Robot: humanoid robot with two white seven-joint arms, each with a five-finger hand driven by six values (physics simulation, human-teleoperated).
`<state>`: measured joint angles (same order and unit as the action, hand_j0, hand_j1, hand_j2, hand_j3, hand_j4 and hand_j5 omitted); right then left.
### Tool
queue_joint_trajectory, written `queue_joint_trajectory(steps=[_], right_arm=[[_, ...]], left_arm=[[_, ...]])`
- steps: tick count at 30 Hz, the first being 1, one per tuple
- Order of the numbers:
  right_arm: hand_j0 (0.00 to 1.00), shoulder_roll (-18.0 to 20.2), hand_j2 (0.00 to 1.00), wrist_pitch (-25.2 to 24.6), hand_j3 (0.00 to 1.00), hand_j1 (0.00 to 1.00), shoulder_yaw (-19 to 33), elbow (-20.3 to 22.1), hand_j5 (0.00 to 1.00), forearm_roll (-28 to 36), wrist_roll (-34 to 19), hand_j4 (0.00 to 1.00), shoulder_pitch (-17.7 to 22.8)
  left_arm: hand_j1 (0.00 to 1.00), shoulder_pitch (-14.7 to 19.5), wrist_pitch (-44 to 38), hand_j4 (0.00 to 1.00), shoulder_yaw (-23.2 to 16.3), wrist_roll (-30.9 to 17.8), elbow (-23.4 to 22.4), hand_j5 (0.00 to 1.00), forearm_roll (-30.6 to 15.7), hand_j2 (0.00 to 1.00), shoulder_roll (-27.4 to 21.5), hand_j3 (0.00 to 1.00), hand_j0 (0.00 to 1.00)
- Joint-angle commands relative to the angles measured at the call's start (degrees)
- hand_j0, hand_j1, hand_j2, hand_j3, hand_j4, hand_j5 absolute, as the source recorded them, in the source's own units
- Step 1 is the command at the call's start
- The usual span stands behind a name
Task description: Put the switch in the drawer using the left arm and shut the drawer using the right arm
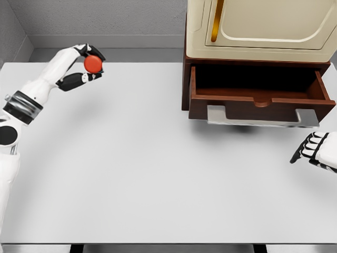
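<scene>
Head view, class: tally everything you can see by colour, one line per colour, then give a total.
Red: 1, the round switch held in the left hand.
Brown: 1, the open drawer.
Cream: 1, the cabinet above it.
Silver: 1, the drawer handle.
White and black: 2, the left hand and the right hand.
Total: 6.

Bright, even overhead light; clean render, sharp throughout. Soft shadow under drawer [258, 100] front on table [158, 174]. Drawer interior dark. No glare, no edge distortion.
</scene>
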<state>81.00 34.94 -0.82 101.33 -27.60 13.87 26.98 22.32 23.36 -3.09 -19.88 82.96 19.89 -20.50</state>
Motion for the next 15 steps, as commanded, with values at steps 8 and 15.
queue_joint_trajectory(steps=[8,15], right_arm=[[0.59,0.1,0.59,0.1,0.59,0.59,0.0,0.0,0.59,0.4,0.0,0.59,0.0],[0.59,0.1,0.59,0.1,0.59,0.59,0.0,0.0,0.59,0.4,0.0,0.59,0.0]], left_arm=[[0.36,0.1,-0.2,0.36,-2.4,0.2,7.4,0.36,7.0,0.36,0.2,0.36,0.36],[0.36,0.2,-0.2,0.36,-3.0,0.2,12.4,0.36,16.6,0.36,4.0,0.36,0.36]])
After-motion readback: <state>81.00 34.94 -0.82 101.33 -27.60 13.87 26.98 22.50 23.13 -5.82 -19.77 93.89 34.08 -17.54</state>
